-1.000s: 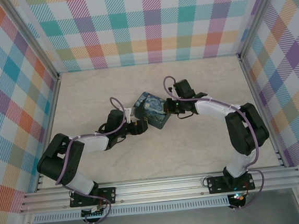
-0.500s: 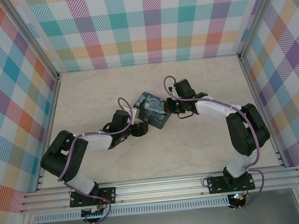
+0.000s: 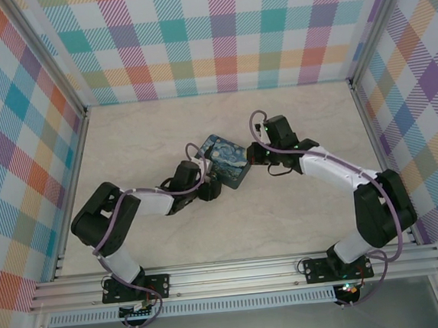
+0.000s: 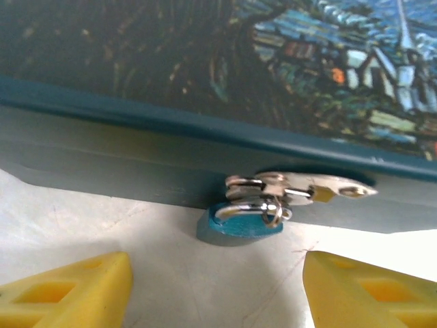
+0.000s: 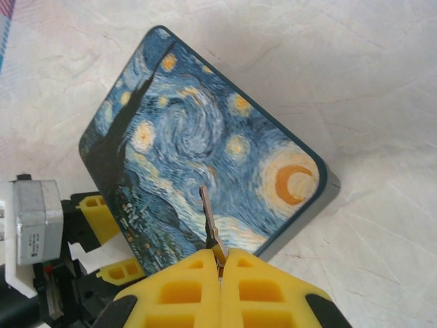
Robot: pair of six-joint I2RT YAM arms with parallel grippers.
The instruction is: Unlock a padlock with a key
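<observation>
Padlock (image 4: 235,229): tiny blue body down on the table, tucked against the tin's side wall. Its silvery shackle (image 4: 254,205) is hooked through the tin's metal hasp (image 4: 300,186), and a small wire ring hangs on the shackle as well.
Left gripper (image 4: 217,290): low over the tabletop, looking straight at the padlock. The yellow fingertips (image 4: 68,287) are spread wide, one at each bottom corner of the wrist view, with bare table between them. It is near the padlock but apart from it.
Left gripper from above (image 3: 210,189): right at the tin's near-left side, and the padlock itself is too small to pick out there.
Tin (image 3: 225,161): blue and rectangular, mid-table, turned corner-on between the two grippers, lid down.
Lid picture (image 5: 205,150): a printed painting of a swirling night sky with yellow stars, an orange crescent moon at the right corner and a dark cypress on the left. The left wrist view catches a village with a steeple.
Key (image 5: 208,219): a thin, dull metal sliver standing out from the right fingers, lined up over the lid in the wrist view. I cannot tell if its tip touches the lid.
Right gripper (image 5: 220,258): yellow fingers pinched tight together, clamped on the key.
Right gripper from above (image 3: 255,155): just beside the tin's right corner, on the opposite side from the left gripper.
Table (image 3: 146,124): pale, marbled.
Walls (image 3: 223,33): pastel checks all round.
</observation>
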